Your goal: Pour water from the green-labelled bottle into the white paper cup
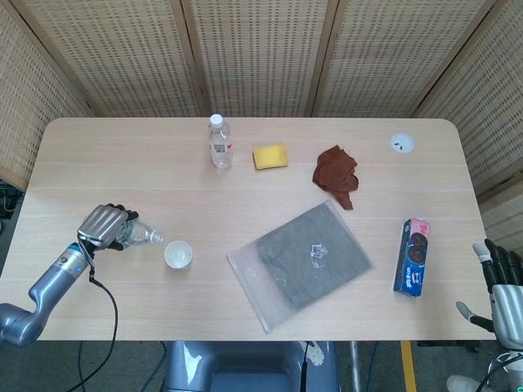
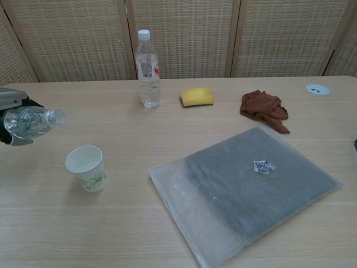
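My left hand [image 1: 103,226] [image 2: 12,102] grips a clear plastic bottle [image 1: 142,238] [image 2: 33,121] near the table's left edge. The bottle lies about level, capless neck pointing right toward the white paper cup [image 1: 178,255] [image 2: 86,167]. Its label is hidden under the fingers. The cup stands upright a little right of and below the bottle's mouth, which is short of the rim. My right hand [image 1: 502,286] hangs off the table's near right corner, fingers apart, holding nothing.
A red-labelled bottle [image 1: 219,143] [image 2: 147,70] stands at the back, a yellow sponge [image 1: 270,156] and a brown cloth [image 1: 336,174] to its right. A grey bagged cloth [image 1: 301,263] lies mid-table. A cookie box [image 1: 413,256] lies at the right.
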You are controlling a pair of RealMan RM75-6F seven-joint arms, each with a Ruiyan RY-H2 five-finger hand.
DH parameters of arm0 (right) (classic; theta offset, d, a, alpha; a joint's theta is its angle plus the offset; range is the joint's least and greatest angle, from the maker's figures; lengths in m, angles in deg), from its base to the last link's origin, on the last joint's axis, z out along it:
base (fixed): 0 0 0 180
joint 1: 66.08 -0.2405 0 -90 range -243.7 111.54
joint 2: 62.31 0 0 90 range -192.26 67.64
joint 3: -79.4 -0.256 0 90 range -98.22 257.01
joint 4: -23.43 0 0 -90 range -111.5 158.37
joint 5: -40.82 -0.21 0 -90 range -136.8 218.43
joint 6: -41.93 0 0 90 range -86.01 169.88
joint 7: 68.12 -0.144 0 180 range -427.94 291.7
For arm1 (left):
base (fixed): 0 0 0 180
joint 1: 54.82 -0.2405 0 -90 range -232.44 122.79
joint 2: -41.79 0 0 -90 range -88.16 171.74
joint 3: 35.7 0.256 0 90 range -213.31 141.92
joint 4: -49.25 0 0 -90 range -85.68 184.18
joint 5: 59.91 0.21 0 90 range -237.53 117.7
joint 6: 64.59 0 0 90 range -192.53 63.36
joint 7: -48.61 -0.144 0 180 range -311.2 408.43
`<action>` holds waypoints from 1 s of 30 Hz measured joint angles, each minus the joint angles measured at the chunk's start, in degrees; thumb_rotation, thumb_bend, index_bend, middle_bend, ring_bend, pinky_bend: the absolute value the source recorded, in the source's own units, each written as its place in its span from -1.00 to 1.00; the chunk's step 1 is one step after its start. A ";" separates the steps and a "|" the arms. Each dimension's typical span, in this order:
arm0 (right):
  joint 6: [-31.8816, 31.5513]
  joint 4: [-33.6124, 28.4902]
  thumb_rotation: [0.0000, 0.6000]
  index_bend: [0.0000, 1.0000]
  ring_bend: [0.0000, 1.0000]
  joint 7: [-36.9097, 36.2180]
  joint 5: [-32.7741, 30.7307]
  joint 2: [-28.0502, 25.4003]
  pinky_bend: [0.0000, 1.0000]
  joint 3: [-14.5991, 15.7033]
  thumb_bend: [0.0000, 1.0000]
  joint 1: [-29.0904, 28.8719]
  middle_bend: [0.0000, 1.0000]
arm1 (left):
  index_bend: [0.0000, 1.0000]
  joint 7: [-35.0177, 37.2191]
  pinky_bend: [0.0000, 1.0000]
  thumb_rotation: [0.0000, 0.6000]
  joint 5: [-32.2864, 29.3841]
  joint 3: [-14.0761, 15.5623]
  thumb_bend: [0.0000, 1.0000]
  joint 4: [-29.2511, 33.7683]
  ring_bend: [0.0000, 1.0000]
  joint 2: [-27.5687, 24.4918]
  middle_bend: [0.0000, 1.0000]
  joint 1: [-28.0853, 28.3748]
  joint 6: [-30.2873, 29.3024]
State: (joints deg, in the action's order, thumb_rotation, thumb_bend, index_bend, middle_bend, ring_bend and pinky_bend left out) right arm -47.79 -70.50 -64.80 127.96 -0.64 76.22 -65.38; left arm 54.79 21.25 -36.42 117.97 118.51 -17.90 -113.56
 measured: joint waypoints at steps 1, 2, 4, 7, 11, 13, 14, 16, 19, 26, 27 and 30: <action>0.05 -0.01 1.00 -1.00 -1.00 0.09 0.02 0.03 -1.00 0.01 -1.00 -0.03 -1.00 | 0.23 1.50 -0.12 1.00 0.15 -0.07 0.18 0.08 -0.29 -0.23 0.05 -0.07 -0.09; 0.10 -0.04 1.00 -1.00 -1.00 0.22 0.04 0.06 -1.00 0.03 -1.00 -0.06 -1.00 | 0.23 2.95 -0.12 1.00 0.31 -0.14 0.18 0.12 -0.29 -0.44 0.05 -0.14 -0.23; 0.21 -0.11 1.00 -1.00 -1.00 0.50 0.05 0.14 -1.00 0.06 -1.00 -0.11 -1.00 | 0.23 6.23 -0.12 1.00 0.55 -0.41 0.18 0.12 -0.29 -0.82 0.05 -0.32 -0.58; 0.30 -0.16 1.00 -1.00 -1.00 0.74 0.03 0.24 -1.00 0.08 -1.00 -0.15 -1.00 | 0.23 11.08 -0.12 1.00 0.51 -0.94 0.18 -0.15 -0.29 -1.12 0.05 -0.58 -0.91; 0.39 -0.21 1.00 -1.00 -1.00 0.94 0.04 0.30 -1.00 0.10 -1.00 -0.20 -1.00 | 0.23 18.07 -0.12 1.00 -0.10 -1.89 0.18 -1.35 -0.29 -0.86 0.06 -0.96 -1.06; 0.44 -0.21 1.00 -1.00 -1.00 1.03 0.06 0.35 -1.00 0.12 -1.00 -0.23 -1.00 | 0.23 22.17 -0.12 1.00 -0.34 -2.39 0.18 -2.43 -0.29 -0.33 0.06 -1.21 -1.25; 0.49 -0.22 1.00 -1.00 -1.00 1.08 0.05 0.37 -1.00 0.12 -1.00 -0.26 -1.00 | 0.23 23.96 -0.12 1.00 -0.42 -2.61 0.18 -2.92 -0.29 -0.03 0.06 -1.32 -1.37; 0.59 -0.20 1.00 -1.00 -1.00 1.20 0.04 0.40 -1.00 0.15 -1.00 -0.29 -1.00 | 0.23 28.09 -0.12 1.00 -0.54 -3.12 0.18 -4.08 -0.29 0.83 0.06 -1.58 -1.74; 0.71 -0.17 1.00 -1.00 -1.00 1.30 0.04 0.47 -1.00 0.18 -1.00 -0.35 -1.00 | 0.23 33.98 -0.12 1.00 -0.77 -3.95 0.18 -5.49 -0.29 2.34 0.06 -1.96 -2.37; 0.90 -0.06 1.00 -1.00 -1.00 1.47 -0.06 0.58 -1.00 0.20 -1.00 -0.43 -1.00 | 0.23 46.98 -0.13 1.00 -2.11 -6.59 0.18 -8.60 -0.29 7.94 0.06 -2.96 -4.42; 0.94 -0.05 1.00 -1.00 -1.00 1.52 -0.06 0.61 -1.00 0.21 -1.00 -0.45 -1.00 | 0.23 48.90 -0.13 1.00 -2.38 -7.05 0.18 -9.06 -0.29 8.95 0.06 -3.10 -4.68; 1.15 0.03 1.00 -1.00 -1.00 1.56 -0.14 0.68 -1.00 0.21 -1.00 -0.54 -1.00 | 0.23 51.84 -0.13 1.00 -2.98 -8.07 0.16 -10.91 -0.29 12.12 0.06 -3.45 -5.73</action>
State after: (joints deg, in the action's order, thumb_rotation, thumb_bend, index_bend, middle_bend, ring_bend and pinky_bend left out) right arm -46.64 -70.47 -63.24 127.82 0.04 76.43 -65.92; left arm 106.63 18.27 -44.49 107.06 130.63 -21.35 -119.29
